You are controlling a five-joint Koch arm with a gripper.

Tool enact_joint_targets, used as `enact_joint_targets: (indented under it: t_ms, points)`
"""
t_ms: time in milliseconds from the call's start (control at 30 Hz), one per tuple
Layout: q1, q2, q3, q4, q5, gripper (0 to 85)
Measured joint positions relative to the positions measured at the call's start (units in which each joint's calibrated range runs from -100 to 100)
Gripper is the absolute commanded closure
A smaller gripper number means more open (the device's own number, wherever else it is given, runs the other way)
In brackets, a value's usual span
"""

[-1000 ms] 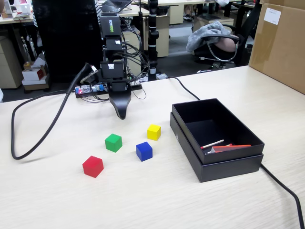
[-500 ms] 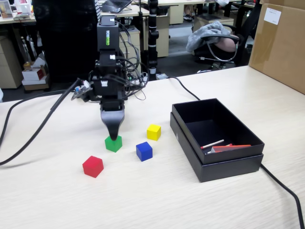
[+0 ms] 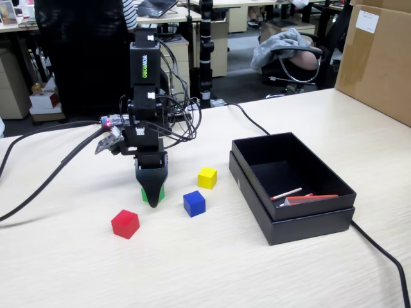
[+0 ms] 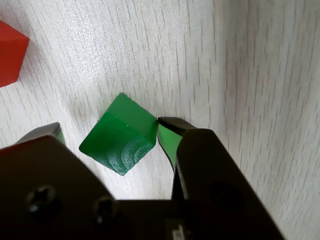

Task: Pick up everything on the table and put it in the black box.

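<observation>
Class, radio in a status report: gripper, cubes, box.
Gripper open, straddling green cube on table. Red, blue, yellow cubes outside black box. Path clear.

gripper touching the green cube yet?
Touching. In the wrist view the right finger's tip meets the green cube's corner; the left finger looks clear of it.

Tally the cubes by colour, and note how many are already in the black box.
red cube: 1
green cube: 1
blue cube: 1
yellow cube: 1
Total: 4 cubes
In the black box: 0
</observation>
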Motion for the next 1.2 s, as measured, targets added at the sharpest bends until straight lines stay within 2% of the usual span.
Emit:
enact_joint_targets:
  t_ms: [100, 267, 567, 700, 767, 833, 933, 1000, 1100, 1200]
  points:
    - [0.0, 0.1, 0.0, 0.0, 0.0, 67.3]
    - [0.0, 0.1, 0.0, 0.0, 0.0, 82.7]
    - [0.0, -0.6, 0.0, 0.0, -0.1, 84.6]
    - [0.6, -10.1, -0.3, -1.3, -0.1, 84.6]
    - [4.5, -22.9, -0.2, -5.6, 0.1, 84.6]
    - [6.1, -25.4, -0.5, -6.0, 0.3, 84.6]
    - [12.8, -31.5, 0.6, -7.2, 2.0, 84.6]
    - [18.2, -29.5, 5.3, -7.2, 3.3, 84.6]
    - [22.1, -17.9, 15.5, -7.7, 5.6, 84.6]
    - [23.3, -11.5, 19.6, -7.7, 6.7, 84.6]
